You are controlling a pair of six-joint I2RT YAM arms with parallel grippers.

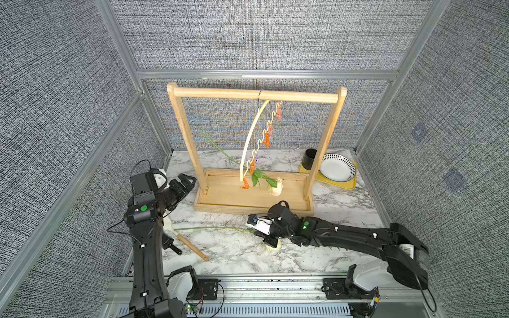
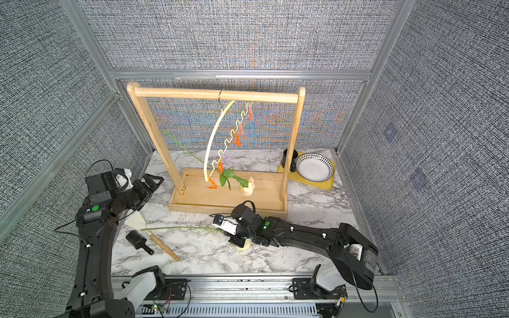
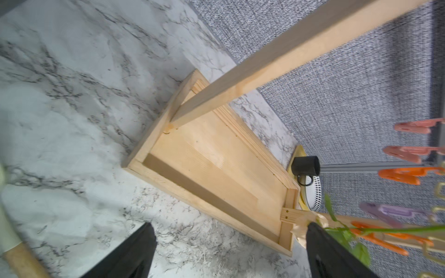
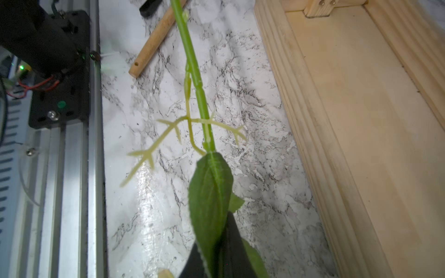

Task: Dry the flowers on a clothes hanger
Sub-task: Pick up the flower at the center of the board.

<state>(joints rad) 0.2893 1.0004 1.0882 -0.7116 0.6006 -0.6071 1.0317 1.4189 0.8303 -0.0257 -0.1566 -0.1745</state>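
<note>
The pale yellow clothes hanger [image 1: 252, 137] [image 2: 213, 140] hangs tilted by its hook from the wooden rack's top bar. Small orange, pink and purple clips sit along its wavy bar. One pale rose [image 1: 276, 187] [image 2: 248, 187] hangs head-down from a low orange clip [image 1: 252, 165], and its stem points up and to the left. My right gripper [image 1: 268, 239] [image 4: 216, 240] is shut on the leafy stem [image 4: 192, 72] of a second flower. Its cream bloom [image 1: 271, 248] peeks out under the wrist. My left gripper [image 1: 190, 179] [image 3: 231, 228] stands open and holds nothing, left of the rack.
The light-wood rack [image 1: 256, 95] stands on its tray base [image 1: 220, 203] mid-table. A wooden-handled spatula [image 1: 192, 247] and a black scoop [image 1: 169, 243] lie front left. A black cup [image 1: 309, 159] and a dotted bowl [image 1: 337, 166] sit on a yellow tray [image 1: 349, 185] at the back right.
</note>
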